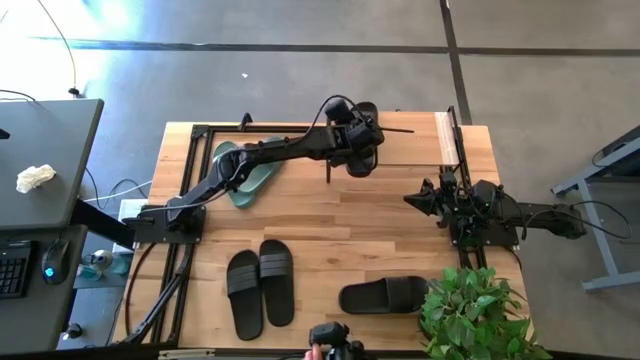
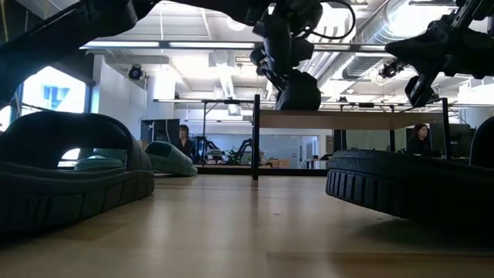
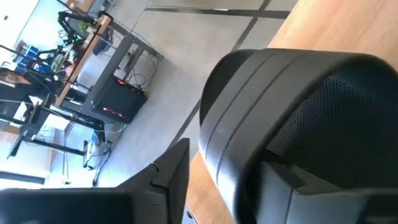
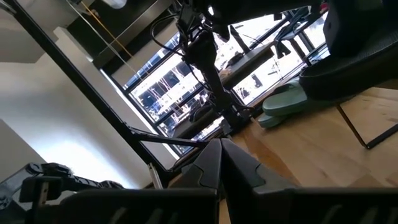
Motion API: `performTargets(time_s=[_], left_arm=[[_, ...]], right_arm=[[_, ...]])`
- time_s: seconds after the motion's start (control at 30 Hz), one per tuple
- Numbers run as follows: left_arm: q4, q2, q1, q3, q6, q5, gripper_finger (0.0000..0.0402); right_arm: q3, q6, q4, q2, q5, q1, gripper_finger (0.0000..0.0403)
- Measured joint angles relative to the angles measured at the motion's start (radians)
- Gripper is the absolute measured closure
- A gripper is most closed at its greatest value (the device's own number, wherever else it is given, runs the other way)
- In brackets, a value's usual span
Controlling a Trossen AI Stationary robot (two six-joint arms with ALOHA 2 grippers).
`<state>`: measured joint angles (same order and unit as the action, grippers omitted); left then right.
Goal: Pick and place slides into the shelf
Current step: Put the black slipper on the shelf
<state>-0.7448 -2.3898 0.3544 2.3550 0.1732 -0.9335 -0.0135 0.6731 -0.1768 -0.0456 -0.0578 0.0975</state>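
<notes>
My left gripper (image 1: 352, 140) reaches over the far side of the table and is opening on a black slide (image 1: 364, 132), which rests on the shelf's light wooden top board (image 1: 420, 140). In the low view that slide (image 2: 298, 89) rests on the board (image 2: 363, 120). The sage-green pair (image 1: 247, 172) lies on the table beneath the left arm. A black pair (image 1: 260, 286) and a single black slide (image 1: 385, 295) rest on their soles near the table's near edge. My right gripper (image 1: 412, 199) waits shut at the table's right side. My left gripper is letting go of the black slide's ribbed strap (image 3: 231, 134). One finger (image 3: 169, 175) stands outside the strap and the other finger (image 3: 278, 190) goes in under it. The fingers come from above. The slide rests below them, on the top board.
A potted plant (image 1: 472, 312) stands at the near right corner. Black metal rods (image 1: 462, 150) run along the table's right side beside the right arm. A thin black upright (image 2: 255, 137) stands under the board. Bare wood lies in the table's middle (image 1: 340, 225).
</notes>
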Motion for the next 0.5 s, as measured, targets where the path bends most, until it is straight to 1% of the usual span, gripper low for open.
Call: performTargets(time_s=[0.2, 0.5], left_arm=[[-0.005, 0.000, 0.000, 0.000, -0.040, 0.002, 0.0237], [-0.015, 0.000, -0.017, 0.000, -0.049, 0.008, 0.0218]], right_arm=[[0.000, 0.000, 0.000, 0.000, -0.003, 0.000, 0.0402], [0.000, 0.000, 0.000, 0.000, -0.003, 0.000, 0.0402]])
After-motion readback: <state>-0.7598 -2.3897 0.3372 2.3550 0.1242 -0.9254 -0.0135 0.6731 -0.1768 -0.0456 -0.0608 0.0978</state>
